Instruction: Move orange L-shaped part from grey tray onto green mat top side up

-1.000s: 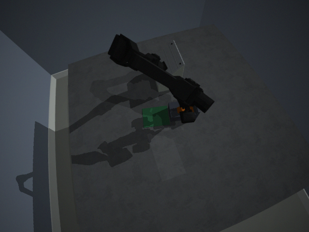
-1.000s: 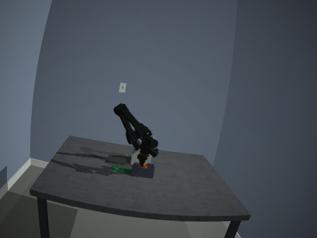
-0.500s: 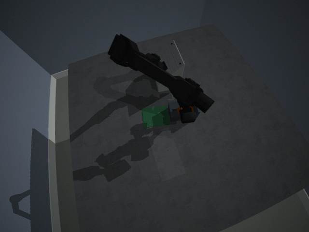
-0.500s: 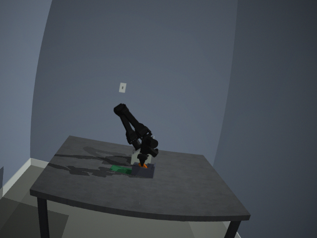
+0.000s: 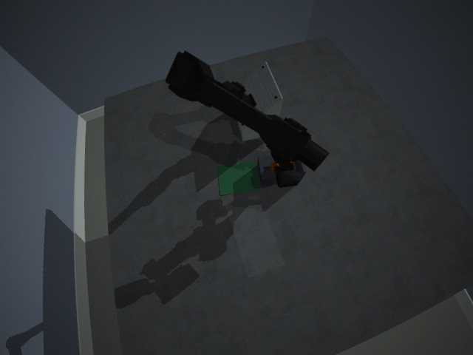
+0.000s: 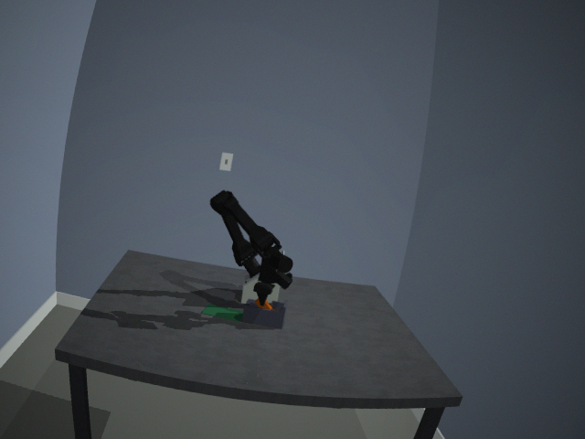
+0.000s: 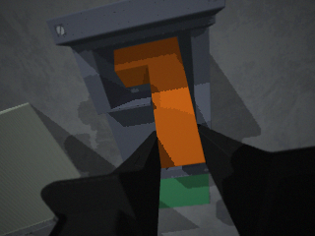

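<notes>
The orange L-shaped part (image 5: 273,167) (image 6: 266,305) (image 7: 169,79) is tilted in the grey tray (image 5: 267,180) (image 6: 262,316) (image 7: 138,23). Its L-shaped end is low in the pocket, and its straight end is raised, nearest the wrist camera. My gripper (image 6: 261,303) (image 7: 176,132) is shut on the raised straight end, with one finger on each side. In the top view the arm hides the fingertips and much of the part. The green mat (image 5: 229,180) (image 6: 217,310) (image 7: 184,193) lies flat beside the tray, past the raised end, with nothing on it.
A pale box-like block (image 5: 267,89) (image 7: 30,167) stands close to the tray on the arm's base side; the arm partly hides it in the exterior view. The tray walls stand around the pocket. Arm shadows fall across the table and part of the mat.
</notes>
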You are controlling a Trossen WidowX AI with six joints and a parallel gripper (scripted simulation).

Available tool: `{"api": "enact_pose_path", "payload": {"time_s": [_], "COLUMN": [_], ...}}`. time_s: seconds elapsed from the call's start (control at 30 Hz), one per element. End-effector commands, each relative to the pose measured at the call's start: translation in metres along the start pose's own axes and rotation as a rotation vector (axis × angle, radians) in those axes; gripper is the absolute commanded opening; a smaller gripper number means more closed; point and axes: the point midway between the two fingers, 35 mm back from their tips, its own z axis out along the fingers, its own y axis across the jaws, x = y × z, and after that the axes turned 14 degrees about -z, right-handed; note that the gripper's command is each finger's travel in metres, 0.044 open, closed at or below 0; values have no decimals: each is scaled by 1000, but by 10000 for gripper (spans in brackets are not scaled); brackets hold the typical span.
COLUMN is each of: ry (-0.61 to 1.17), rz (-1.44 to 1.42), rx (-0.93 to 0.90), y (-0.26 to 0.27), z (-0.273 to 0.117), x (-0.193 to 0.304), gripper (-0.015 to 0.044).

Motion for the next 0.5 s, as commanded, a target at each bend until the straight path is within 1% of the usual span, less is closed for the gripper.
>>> {"api": "enact_pose_path", "payload": {"time_s": [0.0,0.47], "ry": [-7,-5], "rz": [6,2], "rx": [10,8], "y": [-3,-2], "z": [-10,-30], "x": [-1,-1], "gripper": [0,0]}}
